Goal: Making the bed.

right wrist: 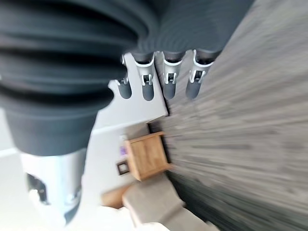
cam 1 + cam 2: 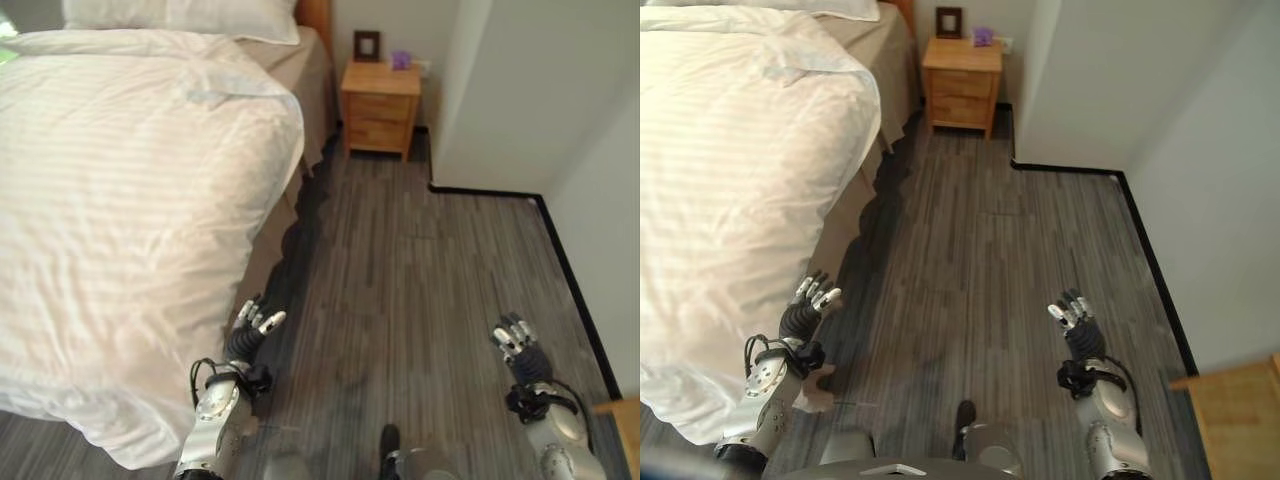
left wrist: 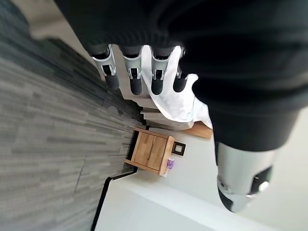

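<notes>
Though beside duvet [image 2: 130, 200], robot hands [image 2: 255, 325] [image 2: 515, 338] open, empty.

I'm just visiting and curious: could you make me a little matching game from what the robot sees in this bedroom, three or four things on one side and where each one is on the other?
Things:
1. white duvet
2. wooden nightstand
3. left hand
4. right hand

Places:
A. over open floor, away from the bed
B. against the far wall, beside the head of the bed
C. spread over the bed, its edge hanging down the side
D. close beside the bed's side, fingers relaxed

Pairs: 1-C, 2-B, 3-D, 4-A
</notes>
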### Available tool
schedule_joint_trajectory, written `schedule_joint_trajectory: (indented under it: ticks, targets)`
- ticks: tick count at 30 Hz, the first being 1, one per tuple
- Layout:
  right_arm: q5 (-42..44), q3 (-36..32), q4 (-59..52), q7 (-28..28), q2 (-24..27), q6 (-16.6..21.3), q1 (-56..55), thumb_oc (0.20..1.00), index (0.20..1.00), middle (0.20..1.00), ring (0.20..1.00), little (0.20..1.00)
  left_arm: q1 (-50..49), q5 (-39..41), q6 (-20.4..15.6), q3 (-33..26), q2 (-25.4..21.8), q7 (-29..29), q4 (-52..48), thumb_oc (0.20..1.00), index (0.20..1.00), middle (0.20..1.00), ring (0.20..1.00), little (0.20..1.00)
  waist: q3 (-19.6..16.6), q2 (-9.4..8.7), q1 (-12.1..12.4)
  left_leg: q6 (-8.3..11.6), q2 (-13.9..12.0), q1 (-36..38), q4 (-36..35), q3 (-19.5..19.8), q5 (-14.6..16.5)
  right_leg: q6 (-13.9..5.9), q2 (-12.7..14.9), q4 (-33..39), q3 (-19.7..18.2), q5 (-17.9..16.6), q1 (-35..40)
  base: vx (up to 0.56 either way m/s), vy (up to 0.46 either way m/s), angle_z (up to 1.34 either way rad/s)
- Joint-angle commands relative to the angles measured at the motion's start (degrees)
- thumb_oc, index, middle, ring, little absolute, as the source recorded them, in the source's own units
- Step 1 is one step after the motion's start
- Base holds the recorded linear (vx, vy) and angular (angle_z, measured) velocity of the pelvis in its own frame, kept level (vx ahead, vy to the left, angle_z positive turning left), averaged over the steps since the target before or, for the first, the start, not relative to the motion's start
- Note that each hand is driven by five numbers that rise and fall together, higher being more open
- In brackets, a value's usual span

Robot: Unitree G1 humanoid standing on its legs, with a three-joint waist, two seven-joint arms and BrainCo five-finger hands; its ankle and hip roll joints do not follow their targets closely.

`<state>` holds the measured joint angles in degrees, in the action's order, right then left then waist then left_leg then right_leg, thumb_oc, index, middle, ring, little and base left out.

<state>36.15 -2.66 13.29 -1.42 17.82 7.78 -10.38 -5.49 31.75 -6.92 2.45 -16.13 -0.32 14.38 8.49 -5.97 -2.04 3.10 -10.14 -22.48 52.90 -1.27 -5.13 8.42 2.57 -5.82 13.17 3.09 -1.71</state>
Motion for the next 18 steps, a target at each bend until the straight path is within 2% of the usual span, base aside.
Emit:
schedule_joint_trajectory:
  ticks: [1, 2, 3, 4, 6, 7, 9, 11, 12, 13, 14, 15, 16, 17, 18]
  targets:
    - [1.8, -2.6, -3.8, 1.4, 2.6, 2.8, 2.2, 1.0, 1.0, 1.0, 1.0, 1.0, 2.1, 4.6, -3.1, -1.5, -0.6, -1.0, -3.4, 1.0, 1.0, 1.0, 1.0, 1.0, 2.9, 1.55, 1.4, 0.64, 0.3, 7.3, -15.4, -6.3, 0.9, -9.52, 2.8, 5.4, -1.4, -4.0, 3.3, 0.41, -0.056, 0.02]
    - [2.0, -2.9, -3.8, 1.3, 2.5, 2.9, 2.3, 1.0, 1.0, 1.0, 1.0, 1.0, 1.6, 4.7, -3.1, -1.6, -0.7, -1.3, -3.3, 1.0, 1.0, 1.0, 1.0, 1.0, 2.6, 1.59, 2.0, 0.95, 0.3, 6.5, -19.0, -7.1, 0.4, -9.83, 2.9, 6.1, -1.6, -3.6, 4.6, 0.7, 0.011, -0.01]
    - [1.3, -2.7, -3.4, 1.2, 2.4, 3.2, 2.1, 1.0, 1.0, 1.0, 1.0, 1.0, 0.8, 4.4, -3.5, -2.0, -0.9, -1.2, -2.8, 1.0, 1.0, 1.0, 1.0, 1.0, 1.7, 2.65, 3.6, 0.5, 2.4, 5.2, -33.1, -8.9, -0.7, -10.68, 1.9, 7.3, -1.8, -1.8, 7.5, 0.55, 0.021, -0.13]
    - [1.3, -2.6, -3.4, 1.2, 2.4, 3.2, 2.1, 1.0, 1.0, 1.0, 1.0, 1.0, 0.8, 4.4, -3.5, -2.0, -0.9, -1.2, -2.8, 1.0, 1.0, 1.0, 1.0, 1.0, 1.7, 2.46, 3.6, 0.41, 2.6, 5.5, -33.9, -9.0, -1.2, -10.73, 2.1, 7.4, -1.8, -1.9, 7.5, 0.58, 0.06, -0.05]
    - [0.6, -1.2, -2.4, 0.7, 2.0, 2.9, 1.9, 1.0, 1.0, 1.0, 1.0, 1.0, -0.2, 3.9, -3.6, -2.3, -0.8, -1.0, -2.4, 1.0, 1.0, 1.0, 1.0, 1.0, 0.7, 3.54, 5.5, 0.12, 5.9, 6.1, -47.1, -6.1, -4.9, -11.57, 0.8, 8.6, -2.6, -0.2, 11.2, 0.61, 0.074, -0.18]
    - [-0.5, 0.0, -1.7, -0.4, 2.0, 2.3, 2.2, 1.0, 1.0, 1.0, 1.0, 1.0, -1.2, 3.0, -3.7, -3.2, -0.6, -0.7, -2.4, 1.0, 1.0, 1.0, 1.0, 1.0, -0.7, 4.18, 7.1, 0.9, 7.0, 4.8, -53.4, -4.7, -7.1, -12.19, 0.2, 9.5, -2.8, 1.1, 14.3, 0.64, 0.066, -0.3]
    - [-1.5, 0.4, -1.8, -0.8, 2.0, 1.8, 2.3, 1.0, 1.0, 1.0, 1.0, 1.0, -1.6, 1.6, -3.5, -4.0, -0.8, -0.3, -2.2, 1.0, 1.0, 1.0, 1.0, 1.0, -1.3, 3.97, 7.5, 1.07, 7.2, 4.8, -52.8, -5.6, -8.2, -12.75, 0.7, 9.2, -3.0, 1.3, 16.2, 0.51, 0.054, -0.36]
    - [-2.6, 1.4, -2.2, -1.6, 1.1, 1.3, 2.2, 1.0, 1.0, 1.0, 1.0, 1.0, -2.4, 1.5, -3.7, -5.1, -0.7, -0.6, -2.2, 1.0, 1.0, 1.0, 1.0, 1.0, -3.0, 3.33, 8.2, -0.53, 7.9, 6.0, -51.4, -6.9, -7.3, -13.65, 2.0, 7.8, -3.5, 2.0, 17.6, 0.59, 0.115, -0.54]
    - [-3.2, 1.8, -2.6, -1.9, 0.5, 0.9, 2.4, 1.0, 1.0, 1.0, 1.0, 1.0, -2.6, 1.9, -3.8, -6.2, -1.0, -0.7, -2.3, 1.0, 1.0, 1.0, 1.0, 1.0, -3.9, 2.24, 8.9, -2.0, 8.8, 5.9, -49.6, -6.8, -5.4, -14.43, 3.7, 5.3, -4.3, 1.3, 17.3, 0.77, 0.284, -0.58]
    - [-2.4, 2.5, -2.9, -1.7, -1.0, 1.1, 2.7, 1.0, 1.0, 1.0, 1.0, 1.0, -2.5, 1.7, -3.7, -6.1, -1.4, -0.3, -2.3, 1.0, 1.0, 1.0, 1.0, 1.0, -4.1, 0.83, 9.0, -4.08, 10.8, 8.1, -48.0, -7.5, -2.5, -16.53, 7.4, -5.6, -4.8, -5.9, 14.5, 0.55, 0.242, -0.56]
    - [-2.4, 2.5, -2.9, -1.6, -1.0, 1.1, 2.7, 1.0, 1.0, 1.0, 1.0, 1.0, -2.5, 1.7, -3.7, -6.1, -1.3, -0.3, -2.2, 1.0, 1.0, 1.0, 1.0, 1.0, -4.2, 0.94, 9.2, -4.08, 10.6, 8.0, -48.1, -7.6, -2.6, -16.51, 7.3, -5.6, -5.0, -6.1, 14.3, 0.67, 0.403, -0.25]
    - [-1.1, 2.7, -3.1, -2.2, -2.3, 1.2, 3.0, 1.0, 1.0, 1.0, 1.0, 1.0, -2.2, 1.3, -3.6, -6.0, -2.0, -0.2, -3.2, 1.0, 1.0, 1.0, 1.0, 1.0, -3.2, 1.46, 8.7, -6.69, 12.2, 12.0, -49.0, -7.6, 0.0, -17.46, 8.8, -20.3, -6.7, -15.2, 9.0, 0.3, 0.223, -0.23]
    - [-1.1, 2.6, -3.1, -2.2, -2.3, 1.2, 3.0, 1.0, 1.0, 1.0, 1.0, 1.0, -2.1, 1.3, -3.5, -6.0, -2.0, -0.2, -3.2, 1.0, 1.0, 1.0, 1.0, 1.0, -3.3, 1.61, 8.9, -6.68, 12.0, 11.9, -49.1, -7.7, -0.1, -17.43, 8.6, -20.2, -6.8, -15.4, 8.8, 0.47, 0.333, -0.22]
    - [-3.4, 3.1, -3.3, -2.4, -2.3, 1.0, 3.0, 1.0, 1.0, 1.0, 1.0, 1.0, -1.7, 1.3, -3.5, -5.8, -2.5, -0.4, -3.6, 1.0, 1.0, 1.0, 1.0, 1.0, -2.3, 2.36, 7.8, -7.63, 12.2, 15.0, -50.0, -7.3, 1.0, -17.39, 9.8, -25.0, -6.2, -17.2, 5.7, 0.47, 0.3, -0.38]
    - [-5.2, 3.4, -3.3, -2.2, -2.0, 1.1, 3.1, 1.0, 1.0, 1.0, 1.0, 1.0, -1.3, 0.7, -3.7, -6.0, -3.2, -0.7, -4.2, 1.0, 1.0, 1.0, 1.0, 1.0, -1.2, 4.6, 6.6, -8.85, 11.3, 19.0, -51.4, -7.0, 2.6, -17.18, 9.8, -31.6, -4.4, -17.5, 0.9, 0.47, 0.294, -0.19]
